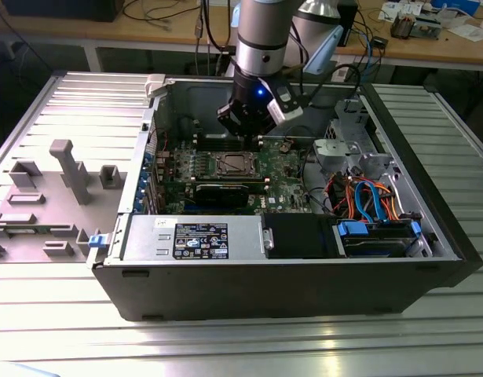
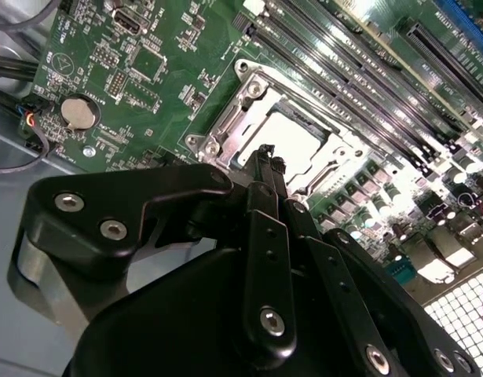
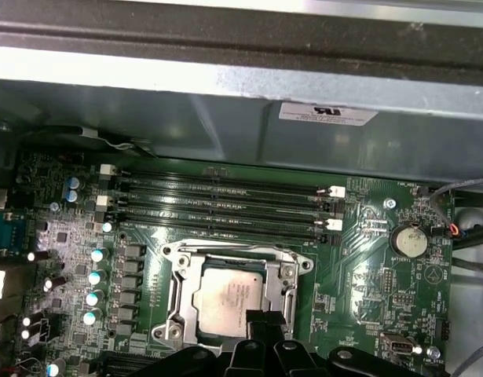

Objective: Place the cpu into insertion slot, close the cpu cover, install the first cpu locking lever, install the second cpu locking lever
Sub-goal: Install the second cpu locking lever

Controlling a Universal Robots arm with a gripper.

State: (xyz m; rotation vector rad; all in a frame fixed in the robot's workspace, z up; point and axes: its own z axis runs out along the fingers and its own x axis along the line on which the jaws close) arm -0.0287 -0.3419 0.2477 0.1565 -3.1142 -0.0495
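Claw [image 2: 266, 157] above covered cpu [image 3: 229, 297]

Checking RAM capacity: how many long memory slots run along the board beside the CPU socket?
4 memory slots, stacked parallel between the insertion slot and the case wall. None appear hidden in the first wrist view.

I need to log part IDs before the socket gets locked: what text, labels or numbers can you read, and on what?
white sticker on the case wall: print too small to read.
black label on the power supply: blurred, unreadable.
cpu top marking: faint lines, unreadable.
circuit board silkscreen: too small to read.
Nothing is legible.
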